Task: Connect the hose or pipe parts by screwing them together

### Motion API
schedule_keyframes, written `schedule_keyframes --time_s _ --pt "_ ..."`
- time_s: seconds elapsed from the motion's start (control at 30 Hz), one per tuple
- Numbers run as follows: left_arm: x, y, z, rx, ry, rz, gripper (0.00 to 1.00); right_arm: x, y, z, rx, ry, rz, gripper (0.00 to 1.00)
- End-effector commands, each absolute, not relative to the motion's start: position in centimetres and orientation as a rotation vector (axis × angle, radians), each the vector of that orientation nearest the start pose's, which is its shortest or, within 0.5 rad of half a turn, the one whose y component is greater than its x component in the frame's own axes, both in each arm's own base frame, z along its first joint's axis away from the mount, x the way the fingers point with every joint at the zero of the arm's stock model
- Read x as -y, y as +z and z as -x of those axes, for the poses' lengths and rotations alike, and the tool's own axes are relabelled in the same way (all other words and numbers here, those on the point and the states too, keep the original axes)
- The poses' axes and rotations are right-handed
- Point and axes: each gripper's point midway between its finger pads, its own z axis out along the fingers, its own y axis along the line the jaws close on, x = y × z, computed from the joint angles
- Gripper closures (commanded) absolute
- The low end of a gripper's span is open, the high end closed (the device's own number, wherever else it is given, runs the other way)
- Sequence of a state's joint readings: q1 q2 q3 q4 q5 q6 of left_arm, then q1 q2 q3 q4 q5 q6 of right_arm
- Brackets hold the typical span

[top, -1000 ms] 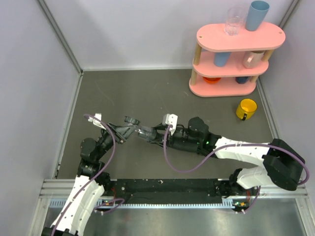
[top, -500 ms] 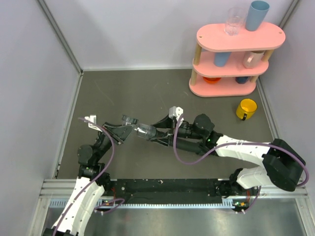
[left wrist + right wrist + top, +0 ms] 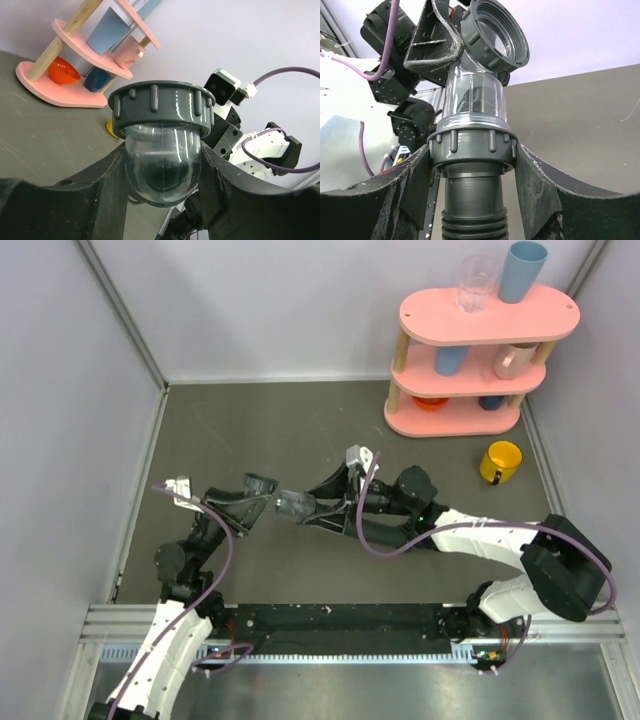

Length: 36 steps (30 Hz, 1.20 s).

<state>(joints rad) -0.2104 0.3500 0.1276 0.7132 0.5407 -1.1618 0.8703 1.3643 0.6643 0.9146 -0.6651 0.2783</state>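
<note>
The elbow fitting (image 3: 162,170) has a clear body and a dark-grey ring nut (image 3: 162,107) on top. My left gripper (image 3: 162,176) is shut on the clear bend, with one finger on each side. A second grey ring nut (image 3: 472,147) joins the elbow (image 3: 475,95) to the black ribbed hose (image 3: 472,220). My right gripper (image 3: 472,155) is shut on that nut. In the top view the two grippers meet mid-table, the left gripper (image 3: 256,503) on the elbow (image 3: 292,503) and the right gripper (image 3: 318,510) beside it. Part of the hose shows alongside the right arm.
A pink three-tier shelf (image 3: 480,350) with cups and bowls stands at the back right. A yellow mug (image 3: 501,461) sits on the table in front of it. Grey walls close the left, back and right sides. Purple cables loop off both wrists.
The right wrist has rolled and risen around the nut, its camera swinging up and right. The left wrist has risen a little. Both grips have held.
</note>
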Motion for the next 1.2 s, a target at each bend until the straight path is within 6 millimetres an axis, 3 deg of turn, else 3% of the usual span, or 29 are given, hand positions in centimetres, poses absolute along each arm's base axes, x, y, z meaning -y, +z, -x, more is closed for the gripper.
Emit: schedule_keyframes --time_s 0.0,0.53,1.17 --pt "19.4 27.1 -13.5 -1.379 -1.615 -0.266 1.00 -38.8 35.7 -15.8 -0.910 1.491 0.906 0.87" --pt "19.4 27.2 -13.0 -1.299 -1.529 -0.400 1.00 -38.7 35.1 -16.4 -1.007 1.637 0.836 0.90" --pt "19.2 27.5 -12.7 -1.208 -1.455 -0.470 1.00 -37.9 35.9 -16.6 -1.035 1.893 0.661 0.93"
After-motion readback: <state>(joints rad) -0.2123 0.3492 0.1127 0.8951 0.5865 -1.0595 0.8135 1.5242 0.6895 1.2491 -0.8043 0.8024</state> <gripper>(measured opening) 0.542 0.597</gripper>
